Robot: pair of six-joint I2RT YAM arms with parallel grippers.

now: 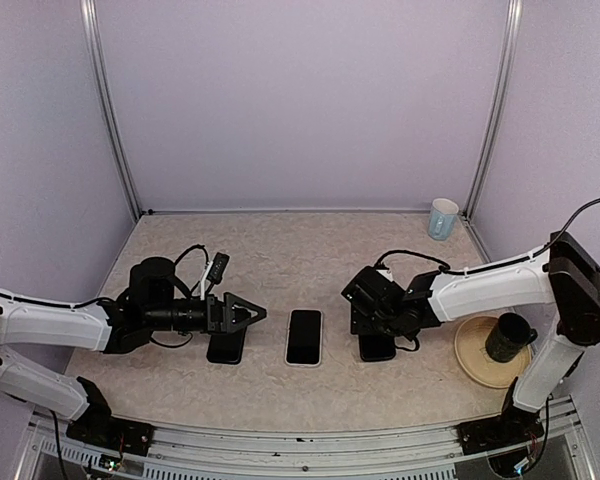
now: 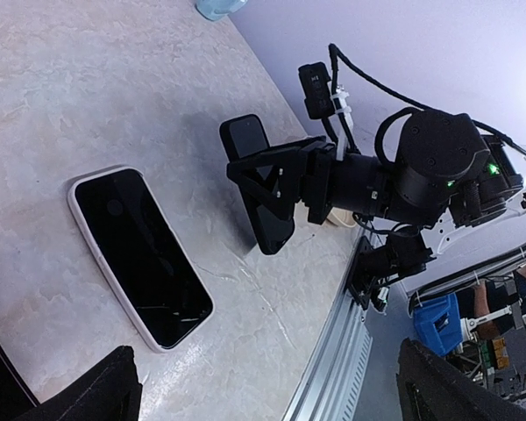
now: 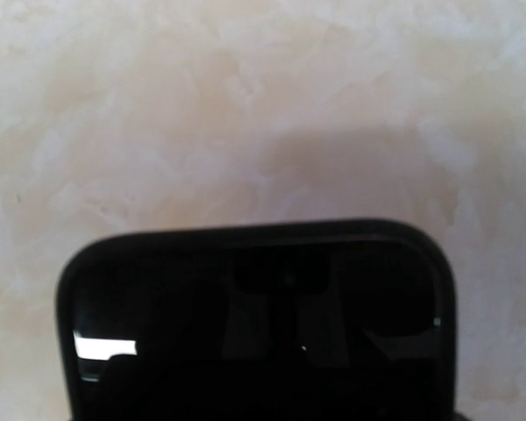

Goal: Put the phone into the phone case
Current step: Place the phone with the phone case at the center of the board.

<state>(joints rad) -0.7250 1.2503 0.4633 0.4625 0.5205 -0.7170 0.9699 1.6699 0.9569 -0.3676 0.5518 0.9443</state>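
Found the left gripper (image 1: 246,313) spread fully open and holding nothing, poised above the far end of the left black slab (image 1: 226,349), with its fingers (image 2: 96,390) framing the lower corners of its own wrist view. Found the right gripper (image 1: 378,326) set wide as well, down over the right black slab (image 1: 377,350); could not tell whether clamped on it or merely around it. Saw that slab's glossy rounded end fill the bottom of the right wrist view. Could not tell which black slab was the case. Noted the white-edged phone (image 1: 303,337) lying flat, dark face up, between the two slabs and apart from both. Noted a beige marbled table (image 1: 280,250), a pale blue cup (image 1: 443,218) at its far right corner, a dark mug (image 1: 507,337) on a tan plate (image 1: 470,365) beside the right arm, and lilac walls (image 1: 300,100) behind.
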